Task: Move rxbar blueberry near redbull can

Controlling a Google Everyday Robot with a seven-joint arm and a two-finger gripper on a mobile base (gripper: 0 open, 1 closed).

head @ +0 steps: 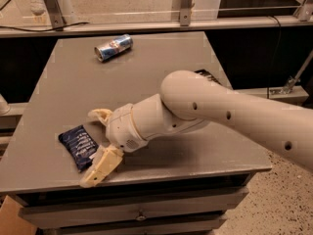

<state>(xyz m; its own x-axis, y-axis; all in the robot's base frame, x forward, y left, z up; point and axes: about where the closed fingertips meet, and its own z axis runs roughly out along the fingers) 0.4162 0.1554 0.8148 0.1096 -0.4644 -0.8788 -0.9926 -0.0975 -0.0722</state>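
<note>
Near the front-left corner of the flat grey tabletop (63, 82), the dark blue crinkly rxbar blueberry (77, 147) is lying flat, close to the front edge. The cream two-finger gripper (98, 142) is sitting just right of it, jaws spread wide, lower finger (101, 166) overlapping the bar's near end. The slim blue-and-silver redbull can (113, 47) is lying on its side, well apart at the far side, bare tabletop stretching between them.

table (58, 82) | rxbar blueberry (78, 146) front-left | redbull can (113, 47) far | pincer (90, 149) perhaps touching it
</note>
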